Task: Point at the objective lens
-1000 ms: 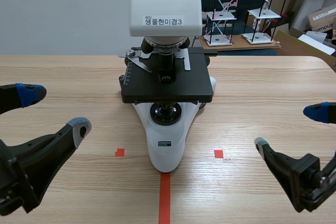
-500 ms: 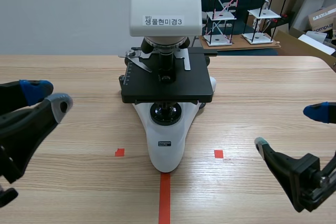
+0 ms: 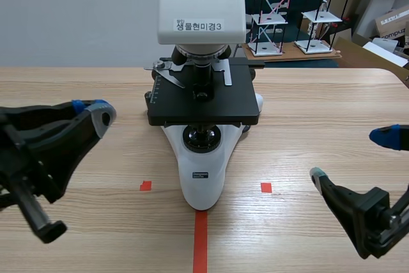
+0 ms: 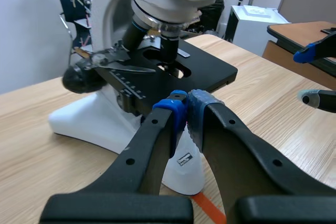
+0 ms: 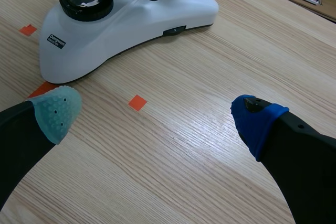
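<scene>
A white microscope with a black stage stands at the table's middle. Its objective lens hangs under the head, straight above the stage hole. My left gripper is shut on nothing, left of the stage and apart from it. In the left wrist view the shut fingertips are level with the stage edge, with the objective lens ahead of and above them. My right gripper stands open over the table at the right. In its own view the right gripper is empty, short of the microscope base.
The round light port sits in the base under the stage. Orange-red tape marks lie in front of the base. Wire shelf models and a cardboard box stand beyond the table's far right edge.
My left gripper has gone from wide open to shut and has moved rightward toward the microscope. The right arm and the microscope have not moved.
</scene>
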`<action>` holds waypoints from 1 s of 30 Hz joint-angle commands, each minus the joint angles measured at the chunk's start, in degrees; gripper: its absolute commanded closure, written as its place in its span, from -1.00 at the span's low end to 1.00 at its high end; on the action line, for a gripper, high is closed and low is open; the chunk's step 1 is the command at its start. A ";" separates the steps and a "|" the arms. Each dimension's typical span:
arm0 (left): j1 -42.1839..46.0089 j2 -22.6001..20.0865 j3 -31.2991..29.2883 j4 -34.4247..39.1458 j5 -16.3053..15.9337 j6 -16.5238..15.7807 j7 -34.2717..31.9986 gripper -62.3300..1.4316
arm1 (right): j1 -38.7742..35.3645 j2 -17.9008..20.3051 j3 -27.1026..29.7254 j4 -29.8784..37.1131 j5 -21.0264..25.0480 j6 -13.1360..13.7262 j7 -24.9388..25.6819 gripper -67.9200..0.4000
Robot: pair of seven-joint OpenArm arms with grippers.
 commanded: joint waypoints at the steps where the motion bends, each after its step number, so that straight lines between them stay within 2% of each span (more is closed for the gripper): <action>1: -2.03 1.53 1.16 -0.87 -0.31 -0.13 0.39 0.88 | 0.02 0.00 0.59 0.59 0.42 -0.22 1.03 -0.87; 7: -9.22 6.12 4.33 -4.76 0.42 -0.15 3.93 0.88 | 0.02 0.00 0.59 0.59 0.42 -0.22 1.03 -0.87; 12: -13.64 9.25 6.36 -6.38 4.24 -0.15 6.10 0.88 | 0.02 0.00 0.59 0.59 0.44 -0.22 1.05 -0.87; 19: -19.23 9.77 11.10 -9.73 5.38 -0.09 7.89 0.88 | 0.02 0.00 0.59 0.59 0.44 -0.22 1.05 -0.87; 25: -23.10 11.30 12.94 -11.47 7.23 -0.09 9.62 0.88 | 0.02 0.00 0.59 0.59 0.44 -0.22 1.05 -0.87; 30: -25.51 11.91 14.16 -13.03 7.21 0.66 10.93 0.88 | 0.02 0.00 0.59 0.59 0.44 -0.22 1.05 -0.87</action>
